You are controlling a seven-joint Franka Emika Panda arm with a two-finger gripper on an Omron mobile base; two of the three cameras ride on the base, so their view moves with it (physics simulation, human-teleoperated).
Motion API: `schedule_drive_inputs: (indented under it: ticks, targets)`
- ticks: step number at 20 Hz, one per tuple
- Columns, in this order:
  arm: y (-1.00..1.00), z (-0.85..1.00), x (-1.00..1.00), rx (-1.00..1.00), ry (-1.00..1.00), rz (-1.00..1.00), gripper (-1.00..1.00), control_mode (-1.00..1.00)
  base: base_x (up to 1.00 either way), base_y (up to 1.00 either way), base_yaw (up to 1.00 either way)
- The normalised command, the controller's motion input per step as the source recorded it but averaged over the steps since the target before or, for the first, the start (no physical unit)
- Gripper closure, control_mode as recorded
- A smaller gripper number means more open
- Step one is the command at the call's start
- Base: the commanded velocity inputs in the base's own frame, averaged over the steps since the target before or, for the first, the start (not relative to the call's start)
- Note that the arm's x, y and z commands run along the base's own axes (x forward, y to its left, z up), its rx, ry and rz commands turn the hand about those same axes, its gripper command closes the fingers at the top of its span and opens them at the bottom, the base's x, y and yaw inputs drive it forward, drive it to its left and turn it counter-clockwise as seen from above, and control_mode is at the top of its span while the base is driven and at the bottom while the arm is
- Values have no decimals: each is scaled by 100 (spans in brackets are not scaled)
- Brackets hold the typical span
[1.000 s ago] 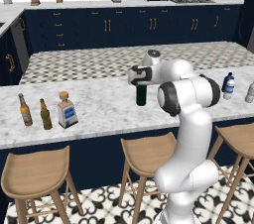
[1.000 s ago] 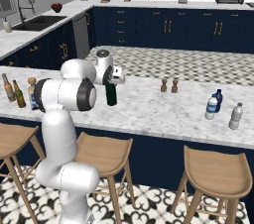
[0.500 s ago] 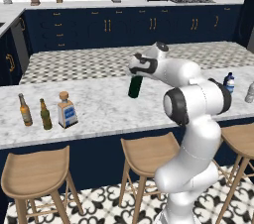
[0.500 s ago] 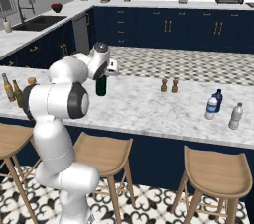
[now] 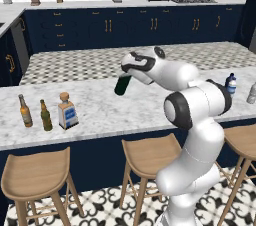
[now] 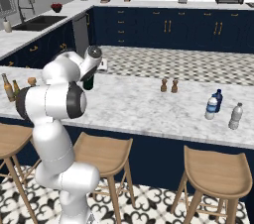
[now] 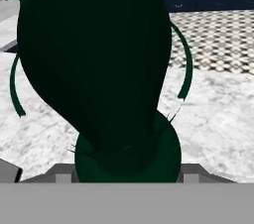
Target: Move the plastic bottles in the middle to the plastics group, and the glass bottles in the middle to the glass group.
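Gripper [image 5: 129, 72] clamped on the neck of the dark green wine bottle [image 5: 122, 84]; bottle hangs tilted, clear above the marble island counter [image 5: 100, 110], base swung toward 7 o'clock in the left base view. Hand view: bottle body [image 7: 99, 69] dark across the centre, counter beyond it. At 9 o'clock on the counter stand the amber beer bottle [image 5: 25, 112], the olive-green beer bottle [image 5: 46, 116] and the square clear bottle [image 5: 67, 112], side by side, apart. At 3 o'clock in the right base view: small water bottle [image 6: 211, 108] just before the navy bottle [image 6: 217, 100]; grey translucent bottle [image 6: 235, 116] near.
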Motion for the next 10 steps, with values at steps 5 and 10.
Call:
schedule_drive_inputs:
  ticks: [5,10]
  targets:
    - [57,0,0,0,-2,9,100,-100,0,0,0]
    - [64,0,28,-5,0,8,100,-100,0,0,0]
